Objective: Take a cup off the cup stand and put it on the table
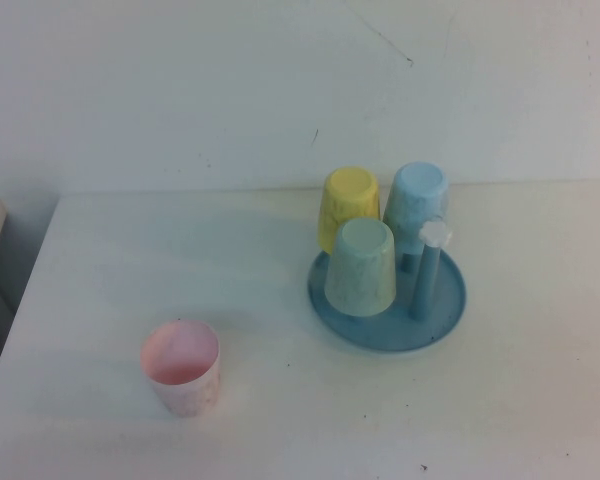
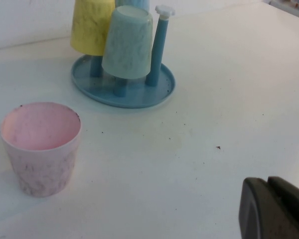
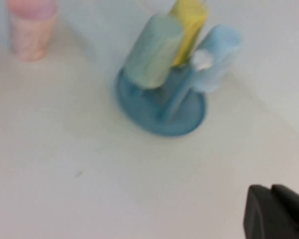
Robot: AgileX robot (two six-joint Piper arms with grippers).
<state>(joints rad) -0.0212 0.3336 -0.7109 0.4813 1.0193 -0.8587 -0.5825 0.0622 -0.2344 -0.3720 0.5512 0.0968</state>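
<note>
- The cup [image 1: 181,367] stands upright on the table [image 1: 100,260], well apart from the cup stand [image 1: 445,305].
- My left gripper [image 2: 274,209] and right gripper [image 3: 276,211] hang above the table; both are shut and empty.

4 cups [image 1: 181,366], 1 stand [image 1: 440,320].

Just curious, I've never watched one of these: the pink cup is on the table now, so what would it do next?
Probably nothing beyond drawing the right pincer back, then parking. The cup stands upright on the table, apart from the cup stand, whose one peg is bare. The left pincer and right pincer each show only at their own camera's edge, away from it.
</note>
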